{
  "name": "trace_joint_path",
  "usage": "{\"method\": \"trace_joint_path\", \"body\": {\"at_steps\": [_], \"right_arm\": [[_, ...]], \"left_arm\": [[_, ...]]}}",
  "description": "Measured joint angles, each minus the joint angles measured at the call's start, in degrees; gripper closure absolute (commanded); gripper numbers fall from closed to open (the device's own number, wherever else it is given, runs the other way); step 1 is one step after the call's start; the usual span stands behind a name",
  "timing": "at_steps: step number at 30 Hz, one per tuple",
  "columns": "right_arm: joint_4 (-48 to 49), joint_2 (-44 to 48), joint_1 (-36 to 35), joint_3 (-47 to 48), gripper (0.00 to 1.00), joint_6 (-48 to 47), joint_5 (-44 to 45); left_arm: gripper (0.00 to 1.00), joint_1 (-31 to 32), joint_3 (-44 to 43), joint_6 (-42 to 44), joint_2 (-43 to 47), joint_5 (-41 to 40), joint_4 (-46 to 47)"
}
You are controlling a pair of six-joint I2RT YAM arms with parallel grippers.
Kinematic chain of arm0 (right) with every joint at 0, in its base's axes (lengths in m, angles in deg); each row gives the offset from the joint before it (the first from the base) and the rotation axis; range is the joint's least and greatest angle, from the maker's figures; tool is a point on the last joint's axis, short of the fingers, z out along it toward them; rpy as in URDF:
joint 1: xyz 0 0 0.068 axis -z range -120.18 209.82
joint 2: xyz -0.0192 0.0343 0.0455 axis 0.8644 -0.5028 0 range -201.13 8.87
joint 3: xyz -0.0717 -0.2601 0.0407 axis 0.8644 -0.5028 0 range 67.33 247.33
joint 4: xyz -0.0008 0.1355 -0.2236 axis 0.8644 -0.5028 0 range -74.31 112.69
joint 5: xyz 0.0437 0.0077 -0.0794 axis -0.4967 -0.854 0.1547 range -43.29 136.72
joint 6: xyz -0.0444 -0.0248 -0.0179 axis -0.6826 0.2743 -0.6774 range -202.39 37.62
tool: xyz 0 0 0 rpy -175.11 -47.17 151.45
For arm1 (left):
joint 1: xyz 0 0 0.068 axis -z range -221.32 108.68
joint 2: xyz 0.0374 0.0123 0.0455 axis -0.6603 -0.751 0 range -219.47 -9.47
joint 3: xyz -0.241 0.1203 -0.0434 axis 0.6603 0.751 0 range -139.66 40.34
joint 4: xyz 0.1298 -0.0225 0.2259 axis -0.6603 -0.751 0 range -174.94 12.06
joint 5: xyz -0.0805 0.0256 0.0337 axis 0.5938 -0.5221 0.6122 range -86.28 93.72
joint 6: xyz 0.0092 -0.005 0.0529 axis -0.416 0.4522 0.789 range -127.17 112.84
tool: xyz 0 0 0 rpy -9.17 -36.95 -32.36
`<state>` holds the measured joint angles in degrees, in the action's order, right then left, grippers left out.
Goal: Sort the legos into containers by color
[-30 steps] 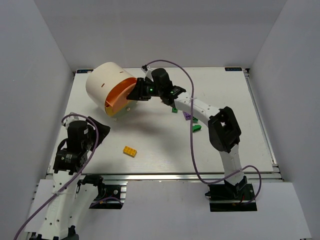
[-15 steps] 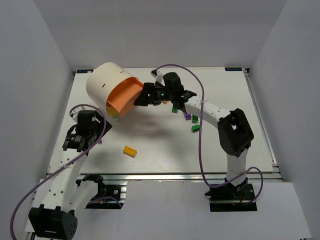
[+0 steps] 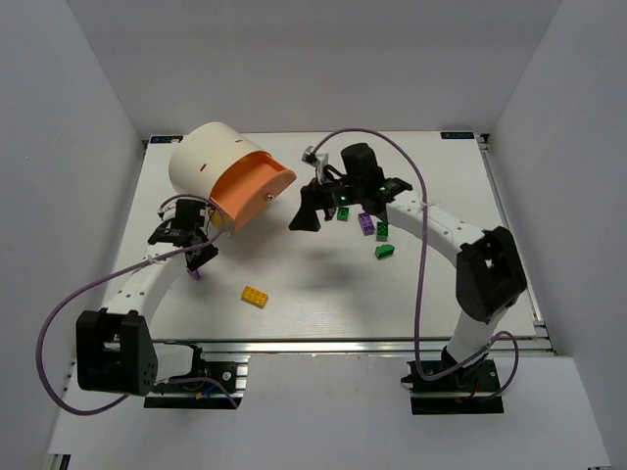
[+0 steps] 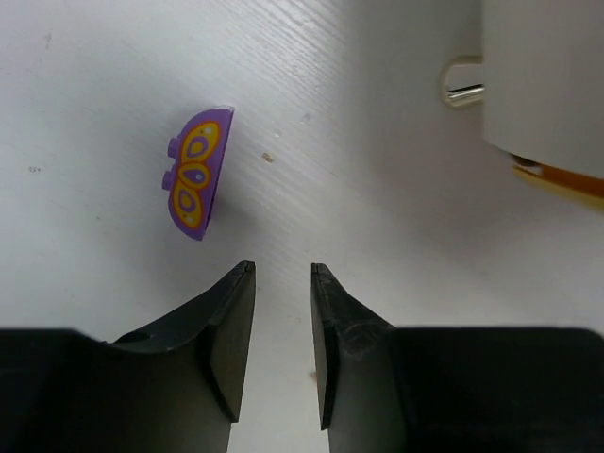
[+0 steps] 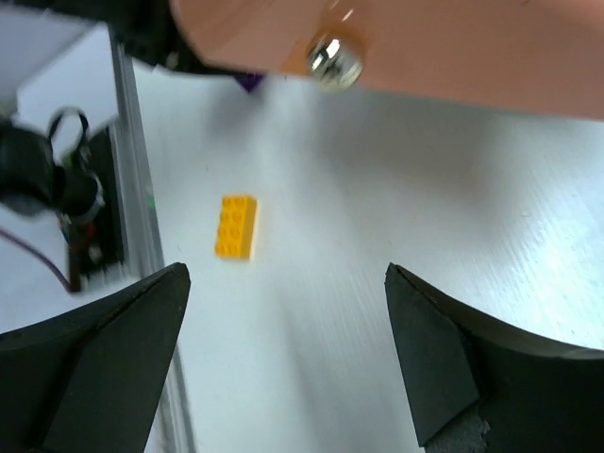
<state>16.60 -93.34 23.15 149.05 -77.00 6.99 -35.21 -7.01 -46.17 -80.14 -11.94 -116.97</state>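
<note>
The purple lego (image 4: 195, 173), at eleven o'clock of the narrowly parted, empty left end effector (image 4: 283, 269), looks light, rigid and slick, so pinch across its narrow width.

orange drawer front (image 5: 453, 47) blurred, cut off at top, cream drum (image 4: 547, 75) cropped right

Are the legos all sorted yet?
Not yet. The orange drawer is pulled open. The left gripper and right gripper are both open, holding nothing. The yellow brick, green bricks and purple brick lie loose on the table, waiting.
</note>
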Motion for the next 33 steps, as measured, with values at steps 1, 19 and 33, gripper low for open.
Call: {"method": "trace_joint_path", "body": {"at_steps": [1,19,33], "right_arm": [[-1.7,1.7,0.6,-1.1,0.11,-3.5,-0.9],[-15.7,22.1,7.8,-19.7,0.11,-31.0,-10.8],[-17.0,22.7,10.4,-19.6,0.21,-31.4,-10.0]], "left_arm": [[0.58,0.0,0.0,0.3,-1.1,-0.4,0.1],[0.35,-7.4,-0.4,8.7,-10.9,-1.7,3.0],[0.91,-12.0,-2.5,13.2,-18.6,4.2,6.9]]}}
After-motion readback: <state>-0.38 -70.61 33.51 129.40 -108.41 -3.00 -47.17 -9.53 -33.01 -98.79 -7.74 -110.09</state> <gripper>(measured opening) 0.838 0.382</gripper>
